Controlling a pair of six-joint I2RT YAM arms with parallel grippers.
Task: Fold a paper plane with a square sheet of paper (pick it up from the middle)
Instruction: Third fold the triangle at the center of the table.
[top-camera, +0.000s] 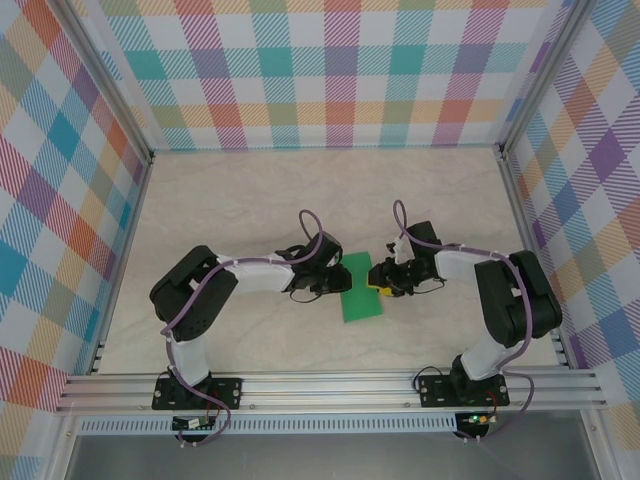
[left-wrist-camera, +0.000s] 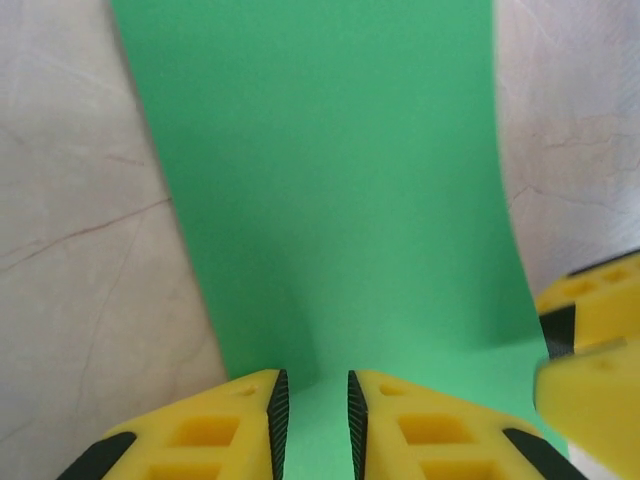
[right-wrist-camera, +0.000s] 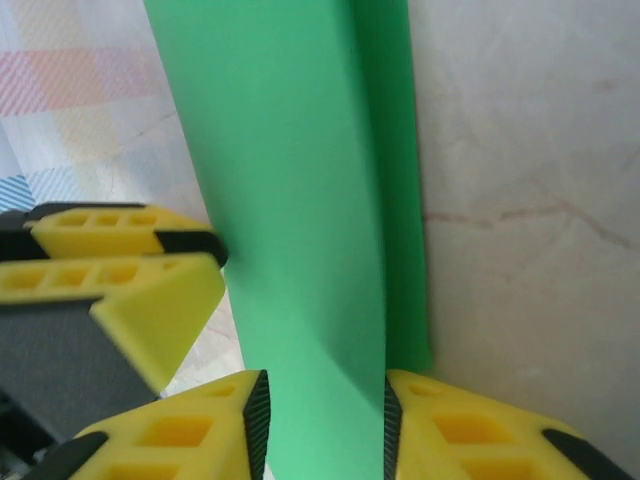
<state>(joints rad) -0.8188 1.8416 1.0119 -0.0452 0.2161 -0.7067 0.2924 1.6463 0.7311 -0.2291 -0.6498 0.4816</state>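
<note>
The square sheet of paper (top-camera: 361, 300) is bright green and lies on the table between my two grippers, showing as a narrow tilted rectangle. My left gripper (top-camera: 342, 288) reaches it from the left. In the left wrist view the left gripper (left-wrist-camera: 313, 405) holds its pads a narrow gap apart over the sheet (left-wrist-camera: 330, 200), with green showing in the gap. My right gripper (top-camera: 376, 281) comes in from the right. In the right wrist view the right gripper (right-wrist-camera: 322, 410) straddles a raised band of the sheet (right-wrist-camera: 290, 180), pads apart, beside a darker lower layer.
The pale marble-look table (top-camera: 300, 200) is boxed in by checkered walls (top-camera: 320, 70) at the back and both sides. An aluminium rail (top-camera: 330, 385) carries the arm bases at the near edge. The two grippers sit within a finger's length of each other.
</note>
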